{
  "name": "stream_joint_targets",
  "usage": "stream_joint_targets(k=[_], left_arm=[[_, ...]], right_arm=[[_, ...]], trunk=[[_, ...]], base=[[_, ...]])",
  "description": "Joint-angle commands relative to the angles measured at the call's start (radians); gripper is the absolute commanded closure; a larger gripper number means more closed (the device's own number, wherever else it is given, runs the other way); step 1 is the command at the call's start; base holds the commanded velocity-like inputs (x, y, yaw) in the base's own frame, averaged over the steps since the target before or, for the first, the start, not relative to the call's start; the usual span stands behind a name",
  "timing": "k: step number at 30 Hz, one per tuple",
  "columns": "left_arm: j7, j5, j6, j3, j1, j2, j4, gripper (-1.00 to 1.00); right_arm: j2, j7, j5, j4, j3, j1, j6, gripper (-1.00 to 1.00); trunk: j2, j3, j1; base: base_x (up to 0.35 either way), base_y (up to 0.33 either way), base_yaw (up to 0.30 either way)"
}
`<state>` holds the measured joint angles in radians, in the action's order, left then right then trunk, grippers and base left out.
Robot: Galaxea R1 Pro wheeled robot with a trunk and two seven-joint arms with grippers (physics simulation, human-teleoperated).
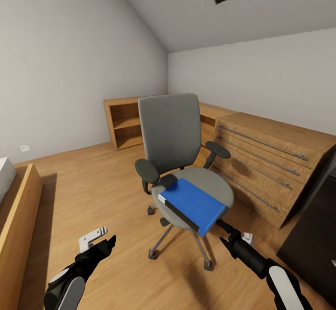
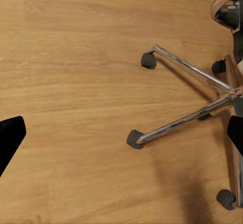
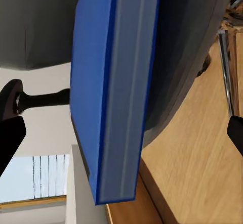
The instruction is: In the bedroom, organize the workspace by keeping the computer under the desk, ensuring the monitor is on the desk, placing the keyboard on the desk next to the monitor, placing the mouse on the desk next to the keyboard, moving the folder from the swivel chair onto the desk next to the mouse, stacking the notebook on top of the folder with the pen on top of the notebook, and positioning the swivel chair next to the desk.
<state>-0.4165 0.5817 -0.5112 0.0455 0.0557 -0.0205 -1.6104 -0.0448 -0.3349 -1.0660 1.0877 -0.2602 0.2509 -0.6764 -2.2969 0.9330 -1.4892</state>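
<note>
Wood floor (image 1: 107,184); folder (image 1: 195,204) lies on swivel chair (image 1: 175,137). I see both jaws released, empty.

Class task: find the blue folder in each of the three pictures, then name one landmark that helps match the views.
Head view: folder lies on the swivel chair seat, lower centre.
Left wrist view: no folder.
Right wrist view: folder edge-on, centre.
Shared landmark: the chair's chrome base.

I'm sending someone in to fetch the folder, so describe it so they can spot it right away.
Find the grey swivel chair on the wooden floor, in front of the wooden drawer unit. The folder lies flat on its seat, overhanging the front edge. It is the room's one bright blue thing, rectangular, with a pale edge.
</note>
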Motion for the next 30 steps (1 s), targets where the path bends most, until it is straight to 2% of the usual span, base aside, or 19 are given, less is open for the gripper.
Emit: stream_joint_targets(k=[1,8,24,30], left_arm=[[-0.01,0.01,-0.001,0.002,0.001,-0.001,-0.001,-1.0],[-0.01,0.01,-0.001,0.002,0.001,-0.001,-0.001,-1.0],[-0.011,0.01,0.0,0.003,0.001,0.0,-0.002,-1.0],[-0.014,0.01,0.002,0.004,0.001,0.002,-0.002,-1.0]], right_arm=[[0.0,-0.001,-0.005,0.0,-0.002,0.001,-0.006,-1.0],[0.0,0.003,-0.014,0.0,-0.002,0.001,-0.008,-1.0],[0.0,0.005,-0.015,0.0,-0.002,0.001,-0.008,-1.0],[0.0,0.005,-0.015,0.0,-0.002,0.001,-0.008,-1.0]], trunk=[[0.0,0.001,0.0],[0.0,0.001,0.0],[0.0,0.001,0.0],[-0.035,0.017,-0.019]], base=[[0.06,0.019,0.0],[0.113,0.042,0.0],[0.005,0.002,0.0],[0.0,0.0,0.0]])
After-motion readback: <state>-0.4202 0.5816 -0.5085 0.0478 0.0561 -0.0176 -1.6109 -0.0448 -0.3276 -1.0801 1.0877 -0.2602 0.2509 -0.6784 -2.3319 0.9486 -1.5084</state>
